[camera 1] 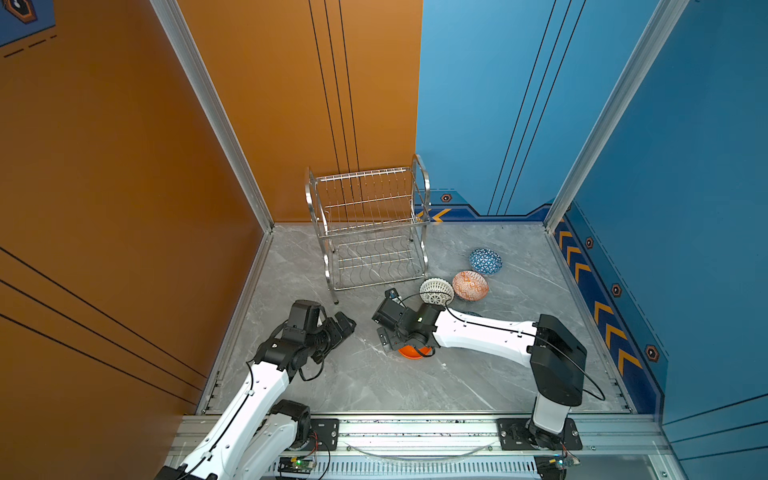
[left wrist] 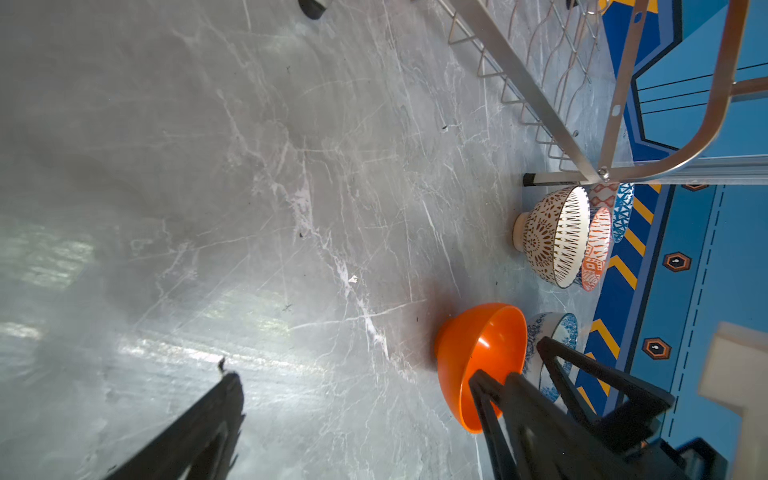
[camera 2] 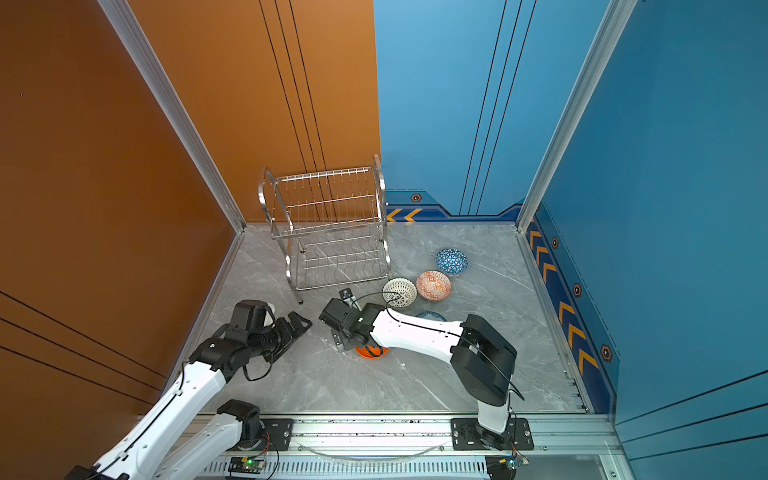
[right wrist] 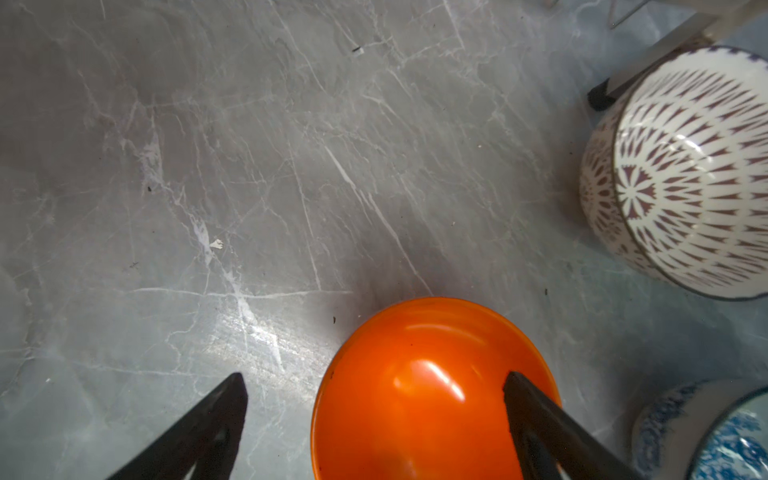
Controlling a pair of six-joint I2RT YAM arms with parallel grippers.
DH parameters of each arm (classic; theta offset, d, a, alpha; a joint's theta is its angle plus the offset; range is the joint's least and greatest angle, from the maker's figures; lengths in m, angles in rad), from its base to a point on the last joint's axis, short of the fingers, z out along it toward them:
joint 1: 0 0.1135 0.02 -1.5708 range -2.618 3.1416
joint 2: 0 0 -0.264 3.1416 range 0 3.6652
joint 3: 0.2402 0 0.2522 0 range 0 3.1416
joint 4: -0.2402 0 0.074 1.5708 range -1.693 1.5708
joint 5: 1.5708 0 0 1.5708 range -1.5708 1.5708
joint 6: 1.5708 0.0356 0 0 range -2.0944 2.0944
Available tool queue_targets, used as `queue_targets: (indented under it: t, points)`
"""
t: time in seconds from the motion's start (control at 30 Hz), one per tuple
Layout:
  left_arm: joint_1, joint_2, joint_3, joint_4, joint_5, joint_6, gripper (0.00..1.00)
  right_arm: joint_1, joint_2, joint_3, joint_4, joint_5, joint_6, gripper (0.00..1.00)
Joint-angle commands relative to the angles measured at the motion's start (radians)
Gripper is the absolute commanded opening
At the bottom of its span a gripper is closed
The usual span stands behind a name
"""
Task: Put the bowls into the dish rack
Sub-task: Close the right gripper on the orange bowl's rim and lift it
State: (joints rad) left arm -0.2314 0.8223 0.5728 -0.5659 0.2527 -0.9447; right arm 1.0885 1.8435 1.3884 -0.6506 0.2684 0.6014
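Observation:
The dish rack [camera 1: 370, 232] [camera 2: 328, 232] stands empty at the back of the table. The plain orange bowl [right wrist: 415, 395] [camera 1: 411, 353] sits upright on the table under my right wrist. My right gripper [right wrist: 374, 374] is open over it: one finger over the bowl's inside near the rim, the other outside over bare table. The lattice bowl [camera 1: 436, 290], the orange-white bowl [camera 1: 469, 285] and the blue triangle bowl [camera 1: 485, 261] stand right of the rack. The blue floral bowl [camera 2: 431, 316] peeks from behind my right forearm. My left gripper [camera 1: 347, 324] [left wrist: 374, 376] hangs open and holds nothing.
The grey marble table [camera 1: 374, 386] is walled by orange panels on the left and blue panels on the right. The rack's front leg [camera 1: 336, 301] stands close to my left gripper. My right forearm [camera 1: 478, 332] lies across the table in front of the bowls.

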Motion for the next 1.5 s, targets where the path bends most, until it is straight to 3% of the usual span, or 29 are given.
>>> queue_targets:
  t: [0.0,0.43,0.77,0.97,1.47]
  points:
    - [0.011,-0.016,-0.011,-0.040,0.070,-0.039,0.98,0.002,0.038,0.034,-0.049,-0.047,0.002,0.93]
    - [0.031,-0.092,-0.052,-0.091,0.087,-0.103,0.98,-0.023,0.134,0.055,-0.059,-0.099,-0.023,0.73]
    - [0.037,-0.080,-0.058,-0.089,0.078,-0.103,0.98,-0.033,0.148,0.088,-0.087,-0.126,-0.049,0.35]
    - [0.042,-0.034,-0.035,-0.090,0.064,-0.085,0.98,-0.042,0.136,0.107,-0.095,-0.142,-0.054,0.02]
    - [0.058,0.117,0.109,-0.065,0.048,-0.051,0.98,-0.107,0.044,0.215,-0.092,-0.297,-0.089,0.00]
